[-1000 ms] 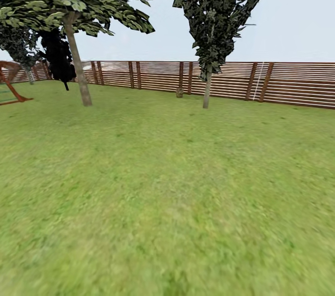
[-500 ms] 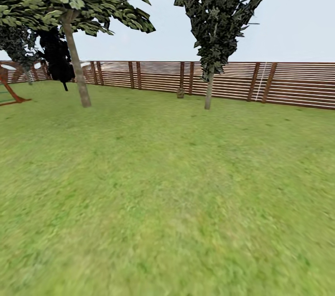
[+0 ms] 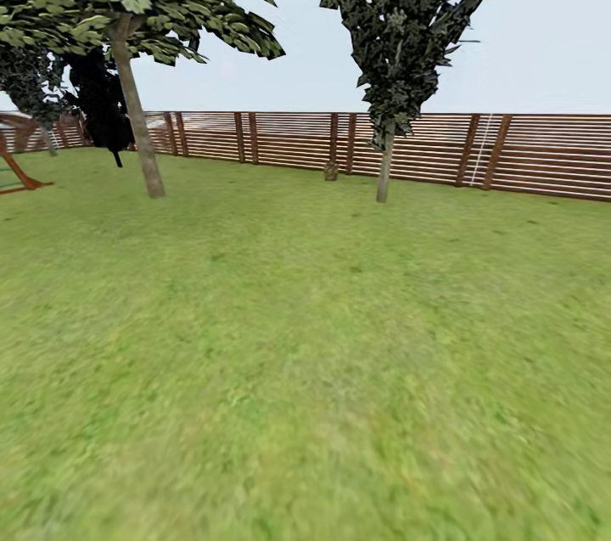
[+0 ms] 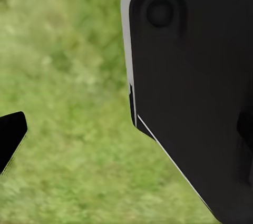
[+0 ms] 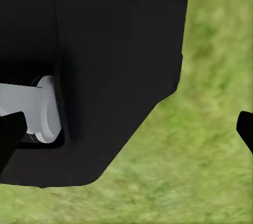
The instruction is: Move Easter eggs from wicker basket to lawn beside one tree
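Note:
The lawn (image 3: 305, 354) spreads out ahead of me to the brown slat fence (image 3: 543, 154) of the garden. Two trees with pale bare trunks stand on it: one tree (image 3: 136, 125) at the left, another tree (image 3: 386, 167) right of centre. Between them, by the fence, stands a small brown object (image 3: 330, 171), perhaps the wicker basket; it is too far off to tell. The Easter eggs are out of view. In the wrist views my left gripper (image 4: 128, 134) and my right gripper (image 5: 126, 129) hang open over grass, with nothing between the fingers.
A black cypress-like tree (image 3: 102, 104) stands behind the left trunk. A red-brown wooden frame (image 3: 17, 176) sits at the far left edge. Dark parts of my own body (image 4: 200, 87) loom close to both wrist cameras. Open grass lies between me and the trees.
The head view has crept forward: the trees and fence look slightly larger, the right tree has drifted right, and the wooden frame has slid toward the left edge. Nothing in the garden itself has moved.

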You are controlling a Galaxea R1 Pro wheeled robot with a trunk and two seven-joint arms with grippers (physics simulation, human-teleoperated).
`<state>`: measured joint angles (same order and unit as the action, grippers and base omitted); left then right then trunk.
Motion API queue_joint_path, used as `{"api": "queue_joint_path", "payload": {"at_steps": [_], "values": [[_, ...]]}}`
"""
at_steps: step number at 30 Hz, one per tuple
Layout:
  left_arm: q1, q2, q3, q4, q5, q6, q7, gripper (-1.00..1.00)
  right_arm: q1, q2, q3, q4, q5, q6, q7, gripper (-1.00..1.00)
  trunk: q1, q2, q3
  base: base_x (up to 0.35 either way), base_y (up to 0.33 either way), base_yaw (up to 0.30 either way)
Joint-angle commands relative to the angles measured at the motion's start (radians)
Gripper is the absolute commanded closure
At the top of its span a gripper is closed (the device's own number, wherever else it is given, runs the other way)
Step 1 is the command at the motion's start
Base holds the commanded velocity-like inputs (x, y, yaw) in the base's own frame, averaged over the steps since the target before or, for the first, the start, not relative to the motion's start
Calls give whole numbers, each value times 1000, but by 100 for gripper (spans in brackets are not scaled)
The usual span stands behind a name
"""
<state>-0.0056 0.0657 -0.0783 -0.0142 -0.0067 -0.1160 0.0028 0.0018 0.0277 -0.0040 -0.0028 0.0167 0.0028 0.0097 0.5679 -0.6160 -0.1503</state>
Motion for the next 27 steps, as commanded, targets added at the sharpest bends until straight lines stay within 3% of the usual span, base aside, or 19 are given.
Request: {"api": "queue_joint_path", "payload": {"at_steps": [1,27], "values": [[-1,0,-8,1,-1,-4,0,-100,0,0,-1,0,2,0,1,-100,1,-1,-1,339,90,0],[-1,0,-8,0,0,-4,0,-100,0,0,-1,0,2,0,1,-100,1,-1,-1,317,90,0]]}}
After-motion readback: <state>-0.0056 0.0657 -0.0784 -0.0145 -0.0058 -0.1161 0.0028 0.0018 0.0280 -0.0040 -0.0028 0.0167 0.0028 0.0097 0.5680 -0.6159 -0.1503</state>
